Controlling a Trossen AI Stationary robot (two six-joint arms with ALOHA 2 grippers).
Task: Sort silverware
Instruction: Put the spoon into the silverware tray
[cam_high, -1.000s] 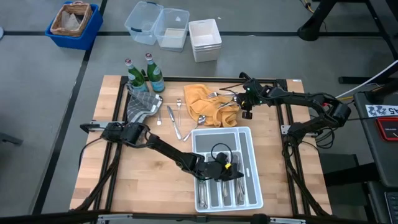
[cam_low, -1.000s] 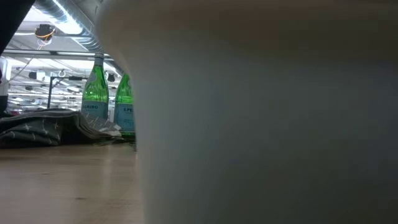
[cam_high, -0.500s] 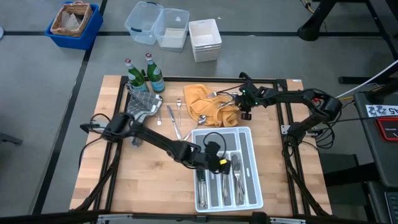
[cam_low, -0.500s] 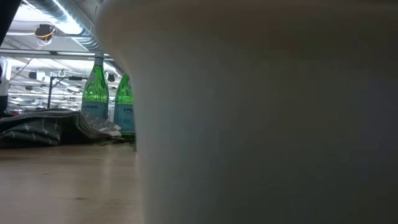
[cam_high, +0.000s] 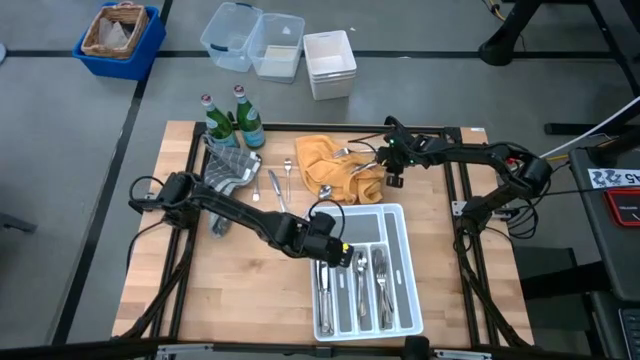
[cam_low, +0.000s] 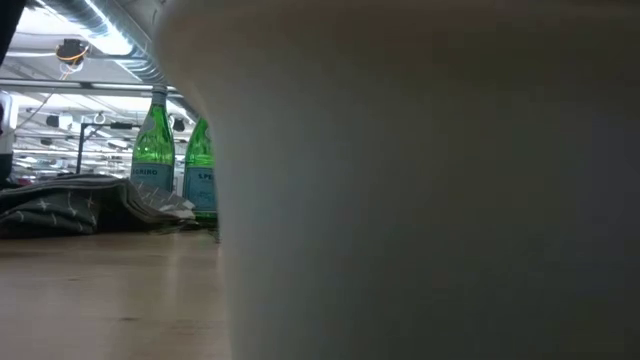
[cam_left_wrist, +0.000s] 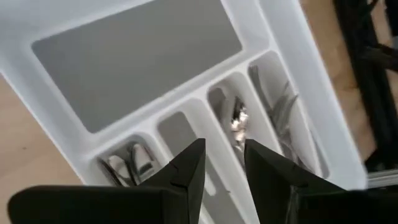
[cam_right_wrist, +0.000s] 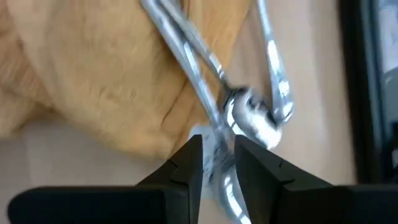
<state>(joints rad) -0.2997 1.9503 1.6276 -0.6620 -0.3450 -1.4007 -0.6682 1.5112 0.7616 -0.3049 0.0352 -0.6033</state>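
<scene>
The white tray (cam_high: 400, 225) holds several silver forks, spoons and knives (cam_high: 360, 290) in its long slots. My left gripper (cam_high: 335, 250) hovers over the tray's left slots, open a little and empty; it also shows in the left wrist view (cam_left_wrist: 222, 158). More silverware (cam_high: 352, 152) lies on the yellow cloth (cam_high: 325, 160), and loose pieces (cam_high: 283, 192) lie on the wood left of it. My right gripper (cam_high: 385, 165) is at the cloth's right edge, open a little above the silver pieces (cam_right_wrist: 214, 134). My right gripper has the slim silver handle (cam_right_wrist: 210, 124) below its two parted fingers, which lie across it. The piece runs up over the yellow cloth (cam_right_wrist: 93, 74) and on past the fingers. The picture is blurred; which piece it is I cannot tell.
Two green bottles (cam_high: 222, 120) and a grey patterned cloth (cam_high: 228, 170) stand at the table's far left. The tray's white wall (cam_low: 420, 200) fills most of the low view. Bins and boxes (cam_high: 250, 40) sit on the floor beyond the table.
My left gripper has drawn back from the tray's middle slots toward the tray's far left corner. My right gripper has come down slightly, over the cloth's edge.
</scene>
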